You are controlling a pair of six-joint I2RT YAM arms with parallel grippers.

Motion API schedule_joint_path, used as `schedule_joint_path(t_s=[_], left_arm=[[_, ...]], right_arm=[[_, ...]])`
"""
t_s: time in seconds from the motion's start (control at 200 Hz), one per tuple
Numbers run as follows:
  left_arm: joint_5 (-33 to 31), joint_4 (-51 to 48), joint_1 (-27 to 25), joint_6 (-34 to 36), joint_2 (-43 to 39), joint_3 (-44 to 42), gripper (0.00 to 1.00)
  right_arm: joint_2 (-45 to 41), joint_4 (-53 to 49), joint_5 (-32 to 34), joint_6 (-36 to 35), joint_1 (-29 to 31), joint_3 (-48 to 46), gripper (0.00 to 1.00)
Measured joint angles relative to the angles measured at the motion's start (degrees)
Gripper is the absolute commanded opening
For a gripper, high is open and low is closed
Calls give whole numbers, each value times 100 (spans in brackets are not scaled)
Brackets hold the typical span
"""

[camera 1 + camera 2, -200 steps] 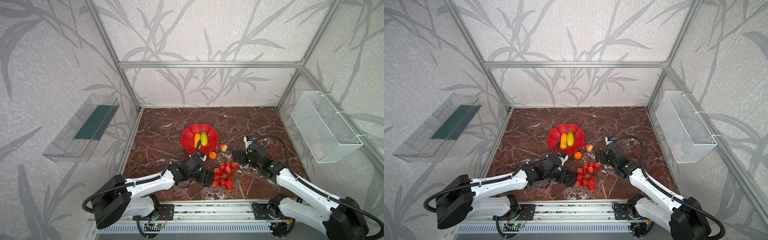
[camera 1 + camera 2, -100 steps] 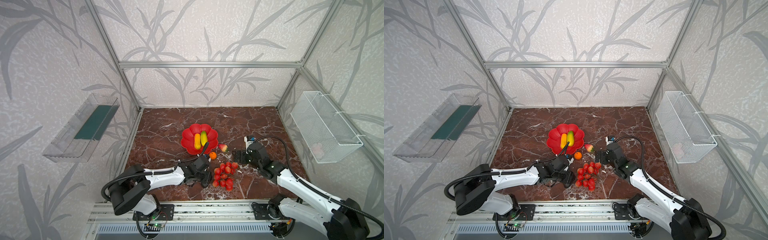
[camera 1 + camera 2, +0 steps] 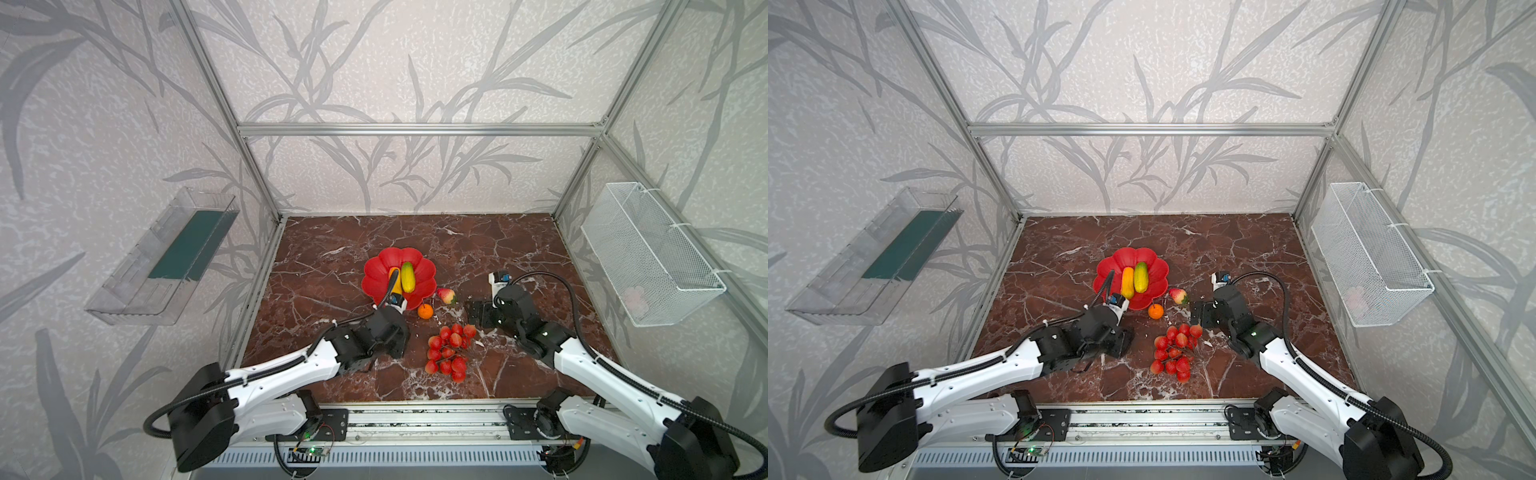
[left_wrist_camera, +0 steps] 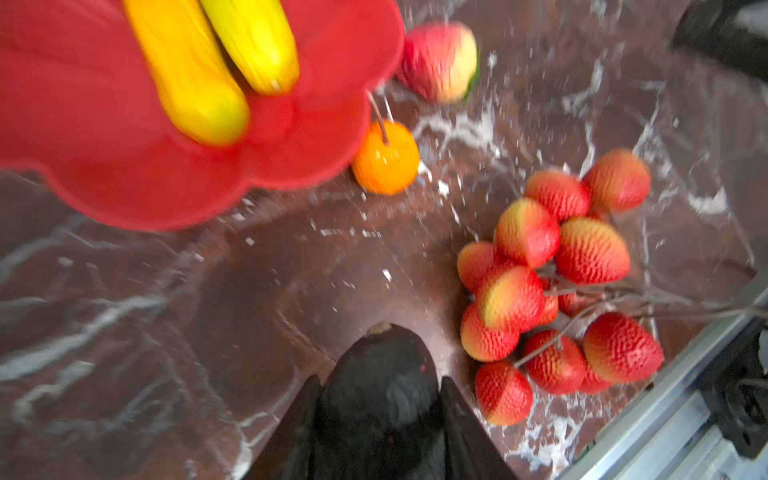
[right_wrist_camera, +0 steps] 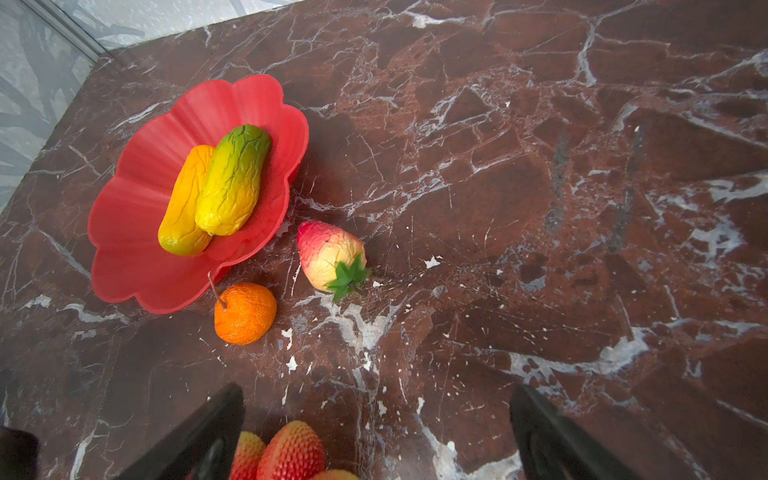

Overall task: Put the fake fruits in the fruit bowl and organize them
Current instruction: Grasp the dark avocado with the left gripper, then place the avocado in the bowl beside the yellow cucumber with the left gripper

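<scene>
The red scalloped fruit bowl (image 3: pixel 376 286) (image 5: pixel 124 266) holds an orange-yellow mango (image 3: pixel 1127 282) and a yellow-green mango (image 3: pixel 1141 277) side by side. On the marble just in front of it lie a tangerine (image 3: pixel 425 311) and a strawberry (image 3: pixel 446 296). Nearer the front lies a bunch of red cherry-like balls (image 3: pixel 449 351). My left gripper (image 4: pixel 380 382) is shut on the dark avocado (image 4: pixel 380 361), low over the marble left of the bunch. In both top views the arm hides the avocado. To the right of the fruits, my right gripper (image 5: pixel 378 399) stands open and empty above the bunch's far end.
A white wire basket (image 3: pixel 648 257) hangs on the right wall and a clear plastic tray (image 3: pixel 166 257) on the left wall. An aluminium rail (image 3: pixel 415 409) runs along the table's front edge. Bare marble (image 3: pixel 415 237) lies behind the bowl.
My left gripper's jaws have closed onto the avocado, and its arm has shifted slightly beside the bunch. The right arm has not moved.
</scene>
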Motion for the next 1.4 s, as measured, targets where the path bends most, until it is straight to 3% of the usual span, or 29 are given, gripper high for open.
schedule_joint_path(t_s=[0.135, 0.285, 0.73, 0.81, 0.92, 1.17, 1.4], left_arm=[[-179, 166, 1080, 245, -284, 192, 43], [-199, 448, 1930, 417, 223, 507, 43], [229, 787, 2824, 446, 3346, 2142, 42], [391, 739, 2907, 345, 3783, 2367, 46], [743, 675, 2990, 249, 4177, 2625, 60], [1285, 776, 3053, 81, 4002, 2680, 73], [1342, 1180, 3104, 81, 2531, 2105, 80]], right_arm=[[111, 24, -35, 22, -2, 0, 99], [140, 20, -105, 37, -2, 0, 99], [-33, -216, -155, -11, -2, 0, 99], [-42, -299, -149, -61, -2, 0, 99], [-39, -387, -138, -173, -2, 0, 100], [485, -422, -190, -568, -7, 426, 99], [1646, -398, -555, -984, -7, 1126, 95]])
